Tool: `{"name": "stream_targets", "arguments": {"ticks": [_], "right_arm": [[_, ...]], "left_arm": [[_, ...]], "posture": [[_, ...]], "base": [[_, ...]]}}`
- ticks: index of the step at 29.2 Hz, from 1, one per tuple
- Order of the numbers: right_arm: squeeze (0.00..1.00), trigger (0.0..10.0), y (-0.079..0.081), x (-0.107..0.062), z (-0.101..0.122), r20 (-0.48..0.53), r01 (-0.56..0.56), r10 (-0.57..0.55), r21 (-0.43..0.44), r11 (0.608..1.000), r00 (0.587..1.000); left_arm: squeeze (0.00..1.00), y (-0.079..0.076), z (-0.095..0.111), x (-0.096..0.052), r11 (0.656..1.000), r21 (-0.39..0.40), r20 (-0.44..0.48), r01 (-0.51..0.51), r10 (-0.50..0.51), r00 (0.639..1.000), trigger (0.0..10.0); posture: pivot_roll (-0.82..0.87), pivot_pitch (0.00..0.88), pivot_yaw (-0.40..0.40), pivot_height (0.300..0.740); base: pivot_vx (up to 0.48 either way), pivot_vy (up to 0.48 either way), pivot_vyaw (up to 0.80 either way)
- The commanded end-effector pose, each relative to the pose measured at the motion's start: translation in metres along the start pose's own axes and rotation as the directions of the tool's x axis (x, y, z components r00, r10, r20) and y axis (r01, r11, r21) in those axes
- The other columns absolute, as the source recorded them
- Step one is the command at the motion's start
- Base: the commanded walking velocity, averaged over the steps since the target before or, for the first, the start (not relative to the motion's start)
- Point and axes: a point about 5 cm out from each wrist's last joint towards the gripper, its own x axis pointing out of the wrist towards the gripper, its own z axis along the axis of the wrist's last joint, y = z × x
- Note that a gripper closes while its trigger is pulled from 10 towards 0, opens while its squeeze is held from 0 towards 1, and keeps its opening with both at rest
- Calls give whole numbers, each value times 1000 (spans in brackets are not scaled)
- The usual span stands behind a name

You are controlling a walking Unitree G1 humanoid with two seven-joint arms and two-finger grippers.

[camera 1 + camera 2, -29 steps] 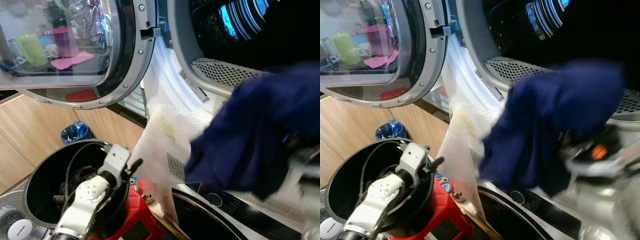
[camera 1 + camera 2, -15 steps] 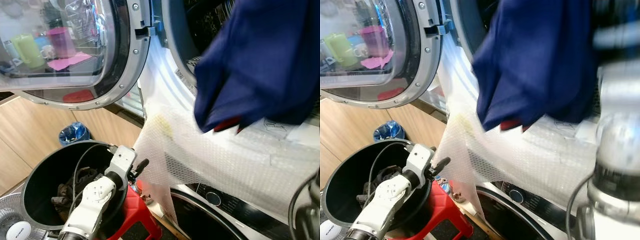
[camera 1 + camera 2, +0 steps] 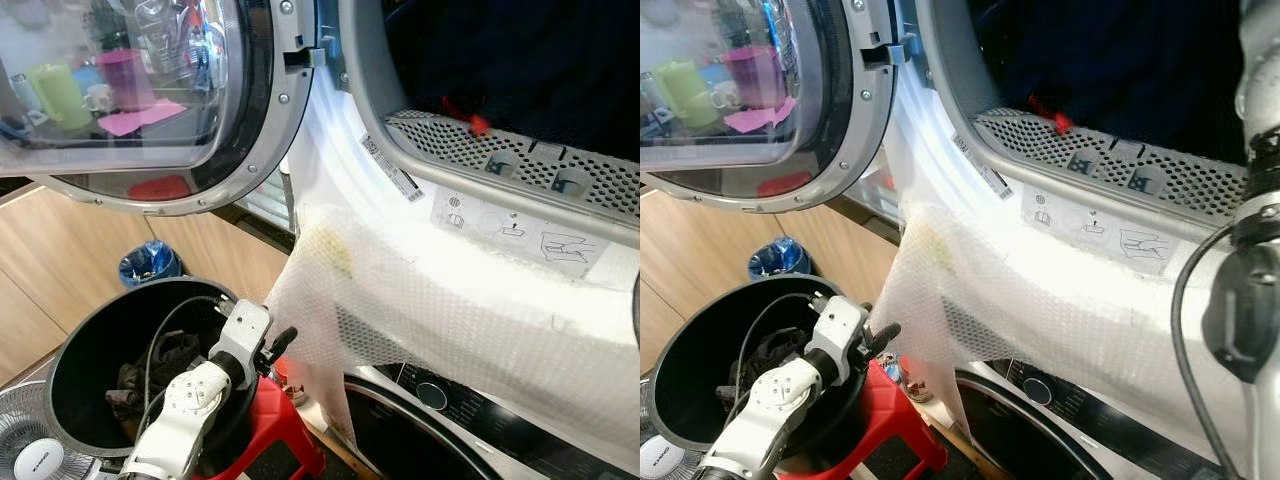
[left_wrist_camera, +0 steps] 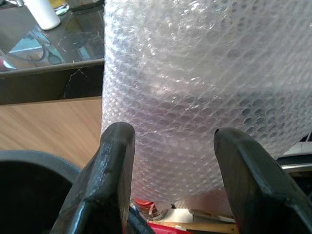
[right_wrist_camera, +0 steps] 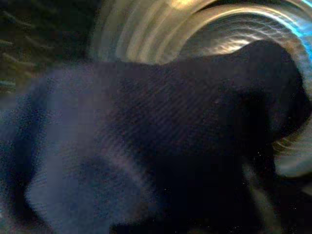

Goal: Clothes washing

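Observation:
The front-loader's drum opening gapes dark at the upper right. A navy garment with a red tag lies inside it, close before the right wrist camera. My right arm reaches up along the right edge toward the drum. At the lower left stands a black bucket holding dark clothes. My left gripper hovers open at the bucket's right rim, facing the bubble wrap, with nothing between its fingers.
The round glass door swings open to the left. Bubble wrap drapes over the machine's front below the drum. A red stool sits under my left arm, a fan at the bottom left, a blue bin against the wood panels.
The navy garment rose from in front of the machine and went into the drum, carried by my right arm. The left arm has barely shifted.

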Motion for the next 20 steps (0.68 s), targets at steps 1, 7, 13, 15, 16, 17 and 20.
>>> {"name": "stream_targets", "arguments": {"ticks": [1, 7, 13, 15, 16, 17, 20], "right_arm": [[0, 902, -14, 1, 9, 7, 132, -132, -51, 990, 991], [1000, 10000, -21, -4, -44, -164, 118, -150, -187, 975, 975], [1000, 10000, -17, -8, -65, -241, 45, -90, -185, 982, 966], [1000, 10000, -6, -11, -78, -297, -40, 6, -107, 993, 955], [1000, 10000, -5, -12, -80, -300, -43, 11, -102, 994, 954], [1000, 10000, -3, -13, -83, -299, -51, 15, -112, 992, 954], [1000, 10000, -2, -15, -88, -290, -46, 14, -104, 994, 957]], "left_arm": [[0, 3, -2, -2, 1000, 24, -25, -15, 16, 1000, 10000], [0, -6, -8, -1, 998, 31, -71, 50, -48, 996, 10000], [0, -7, -8, -2, 999, 24, -78, 47, -45, 996, 10000], [0, -8, -8, -2, 998, 23, -79, 52, -50, 996, 10000], [0, -8, -8, -3, 998, 23, -80, 52, -50, 996, 10000], [0, -8, -8, -3, 999, 20, -81, 49, -48, 996, 10000], [0, -9, -8, -3, 999, 12, -80, 46, -45, 996, 10000]], "posture": [[89, 88, 97, 740], [87, 87, 99, 740], [81, 90, 95, 740], [85, 92, 90, 740], [85, 92, 90, 740], [83, 95, 92, 740], [85, 94, 92, 740]], "base": [[0, 0, 0], [0, 0, 0], [0, 0, 0], [0, 0, 0], [0, 0, 0], [0, 0, 0], [0, 0, 0]]}}
